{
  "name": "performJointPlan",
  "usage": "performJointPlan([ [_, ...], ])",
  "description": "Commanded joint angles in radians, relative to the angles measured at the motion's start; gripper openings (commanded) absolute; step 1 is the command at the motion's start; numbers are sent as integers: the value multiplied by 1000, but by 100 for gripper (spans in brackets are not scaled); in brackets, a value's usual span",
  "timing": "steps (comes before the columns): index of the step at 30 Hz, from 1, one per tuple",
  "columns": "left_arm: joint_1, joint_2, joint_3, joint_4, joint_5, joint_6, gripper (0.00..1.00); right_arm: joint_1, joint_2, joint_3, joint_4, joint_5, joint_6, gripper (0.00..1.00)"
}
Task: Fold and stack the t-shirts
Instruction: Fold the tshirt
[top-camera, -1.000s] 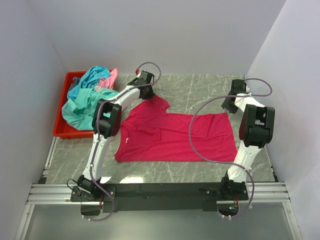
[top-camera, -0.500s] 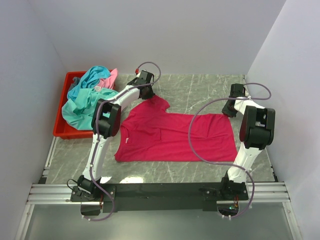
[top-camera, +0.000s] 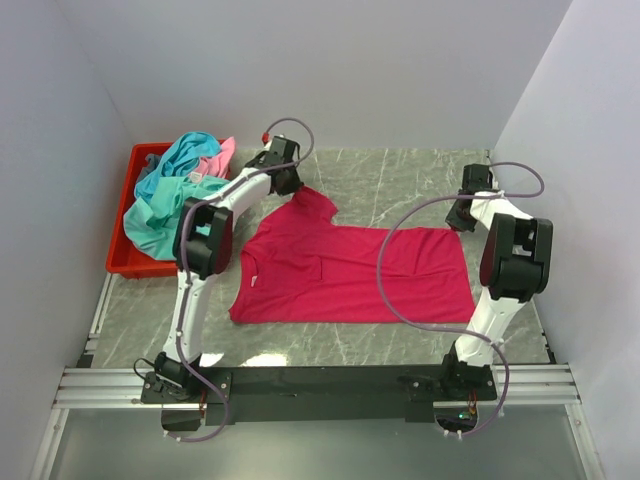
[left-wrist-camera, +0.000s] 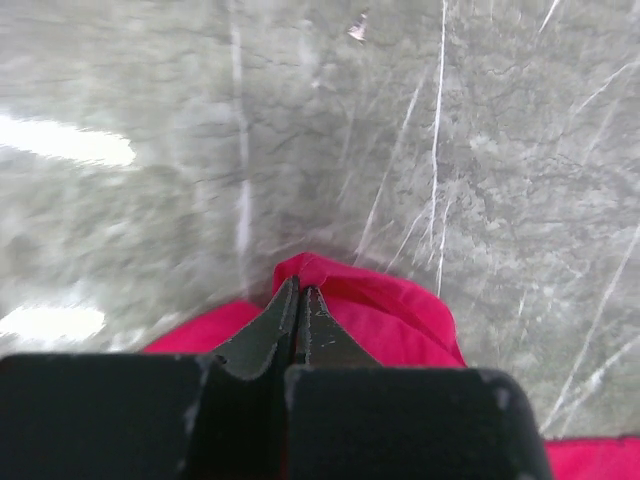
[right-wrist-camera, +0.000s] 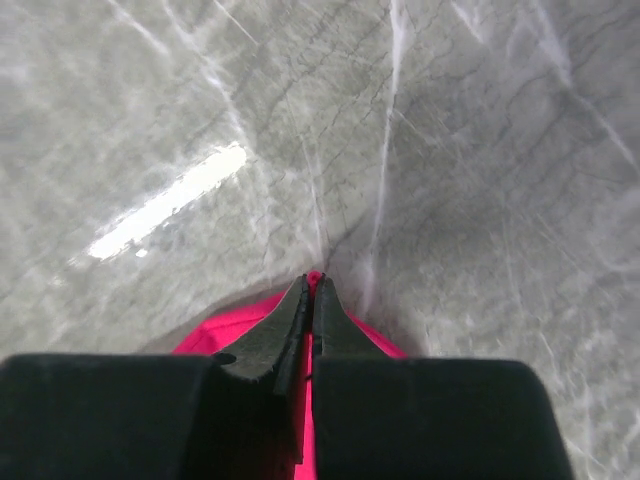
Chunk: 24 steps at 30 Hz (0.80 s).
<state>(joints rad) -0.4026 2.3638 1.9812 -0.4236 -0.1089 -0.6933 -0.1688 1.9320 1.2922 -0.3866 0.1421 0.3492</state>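
— Where's your magenta t-shirt (top-camera: 350, 275)?
— Spread smooth and flat, mid-frame, on the veined grey table (top-camera: 400, 190). Your left end effector (left-wrist-camera: 298, 300) pinches its puckered sleeve; your right end effector (right-wrist-camera: 312, 288) clamps a hem corner.

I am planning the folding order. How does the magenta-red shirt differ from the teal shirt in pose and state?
The magenta-red shirt lies spread flat on the table; the teal shirt is crumpled in the red bin. The left tool and right tool are shut on the magenta-red shirt's far side; nothing holds the teal shirt. Both are plain cloth.
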Motion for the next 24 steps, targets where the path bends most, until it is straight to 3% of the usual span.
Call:
performJointPlan([
  [1, 18, -150, -59, 58, 14, 11, 0, -6, -132, 0, -21, 19, -27, 0],
  [13, 18, -452, -384, 71, 2, 72, 0, -6, -341, -143, -78, 8, -38, 0],
  [20, 18, -669, -593, 59, -31, 23, 0, -6, -416, -206, -72, 4, -36, 0],
  [24, 21, -745, -630, 60, -46, 11, 0, -6, -418, -191, -63, 11, -56, 0],
])
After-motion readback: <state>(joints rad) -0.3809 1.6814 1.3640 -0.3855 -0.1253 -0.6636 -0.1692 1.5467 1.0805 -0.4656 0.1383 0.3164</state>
